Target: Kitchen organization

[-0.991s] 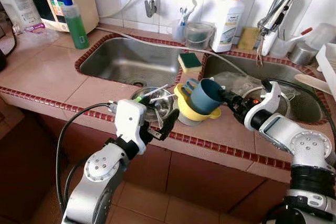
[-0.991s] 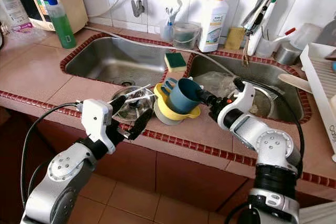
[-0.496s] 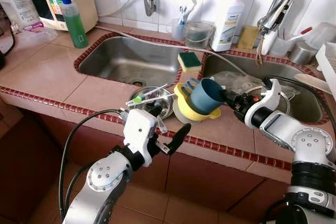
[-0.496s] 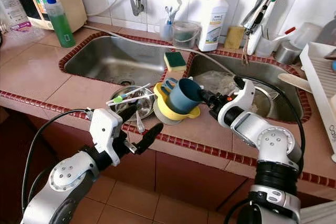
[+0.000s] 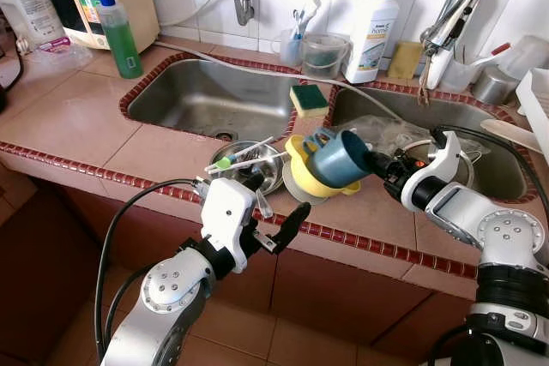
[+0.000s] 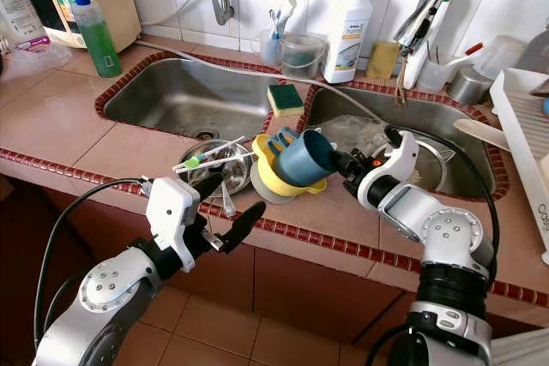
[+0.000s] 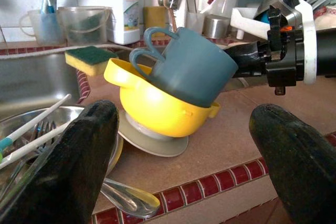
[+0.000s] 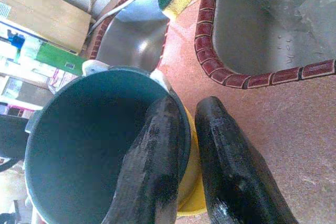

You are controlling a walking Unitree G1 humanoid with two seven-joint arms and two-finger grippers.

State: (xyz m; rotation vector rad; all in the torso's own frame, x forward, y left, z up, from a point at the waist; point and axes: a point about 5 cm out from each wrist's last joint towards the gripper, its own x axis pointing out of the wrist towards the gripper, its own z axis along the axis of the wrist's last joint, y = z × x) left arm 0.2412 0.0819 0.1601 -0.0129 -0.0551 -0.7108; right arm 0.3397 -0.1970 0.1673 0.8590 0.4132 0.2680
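A blue cup lies tilted in a yellow bowl that rests on a grey plate on the counter between the two sinks. My right gripper is shut on the blue cup's rim, one finger inside and one outside. A steel bowl holding cutlery and chopsticks sits just left of the stack, with a spoon beside it. My left gripper is open at the counter's front edge, facing the stack with nothing between its fingers.
A green-yellow sponge lies on the divider between the sinks. A green soap bottle, a white detergent bottle and a clear tub stand along the back. The faucet rises at the right. A dish rack stands far right.
My left gripper drew back from the steel bowl toward the counter's front edge and opened wider. My right gripper has tipped the blue cup further over in the yellow bowl.
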